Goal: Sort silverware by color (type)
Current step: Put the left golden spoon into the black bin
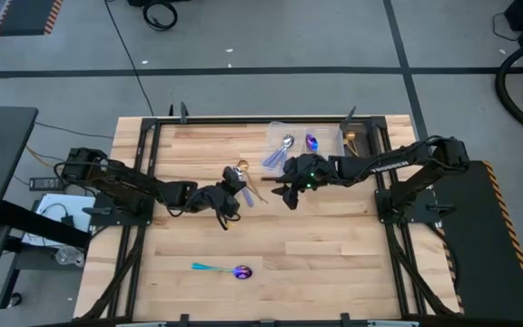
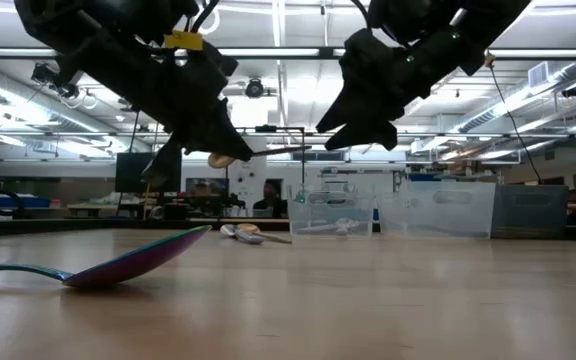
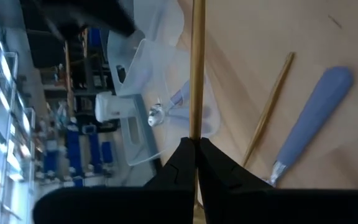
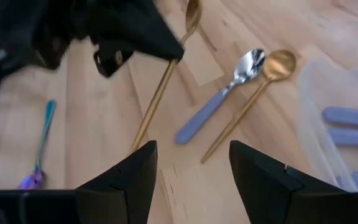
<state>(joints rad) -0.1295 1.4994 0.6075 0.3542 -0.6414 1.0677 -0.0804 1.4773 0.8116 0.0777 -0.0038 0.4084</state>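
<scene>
I see the gold spoon (image 4: pixel 166 81) lifted clear of the worktop (image 1: pixel 334 245), its slim handle pinched in the closed left claw (image 3: pixel 194 144) near mid-worktop. My right claw (image 4: pixel 191 163) hovers just beside it, fingers spread, empty. An iridescent spoon (image 1: pixel 225 270) lies well apart near the front edge.

A brand mark in white lettering shows on my right arm in the high view. Far shelving and fixtures in the room behind the table are too small and blurred for any lettering to be made out.
</scene>
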